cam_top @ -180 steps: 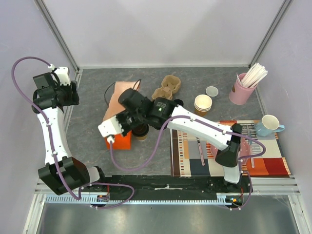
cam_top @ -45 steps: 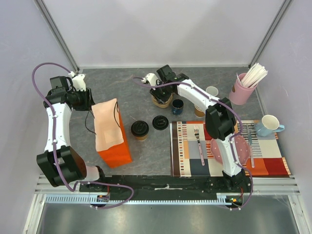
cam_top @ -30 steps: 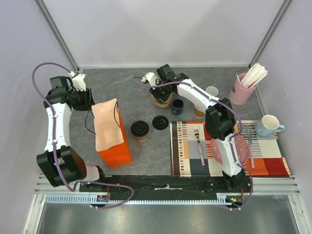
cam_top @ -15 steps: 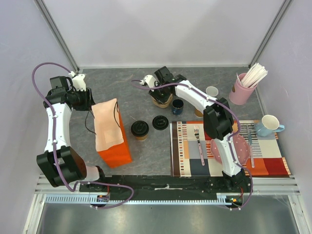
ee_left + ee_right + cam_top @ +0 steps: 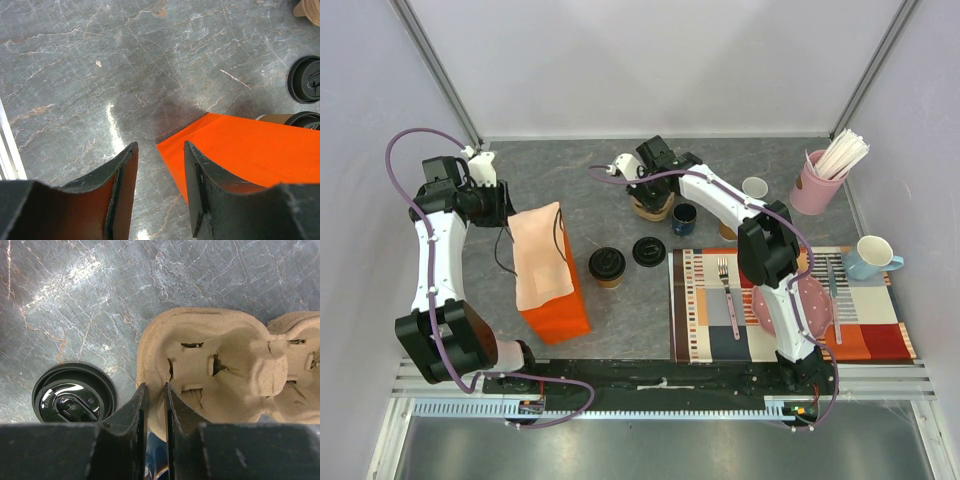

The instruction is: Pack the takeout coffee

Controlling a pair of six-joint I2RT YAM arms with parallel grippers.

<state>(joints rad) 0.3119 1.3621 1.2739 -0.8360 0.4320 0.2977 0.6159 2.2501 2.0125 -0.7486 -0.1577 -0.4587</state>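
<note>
The takeout coffee (a small brown paper cup under a round black lid) stands upright near the middle of the desk, well in from every edge.

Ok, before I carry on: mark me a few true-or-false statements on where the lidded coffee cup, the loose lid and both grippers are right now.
1. The brown kraft-paper cup with the black plastic lid stands on the grey table, outside the orange bag. True.
2. The loose round black lid lies on the striped placemat. False: it lies on the grey table, just left of the mat.
3. The right gripper has its fingers either side of the rim of the moulded pulp cup carrier. True.
4. The left gripper is clamped on the coffee cup. False: its jaws stand apart at the bag's corner.
</note>
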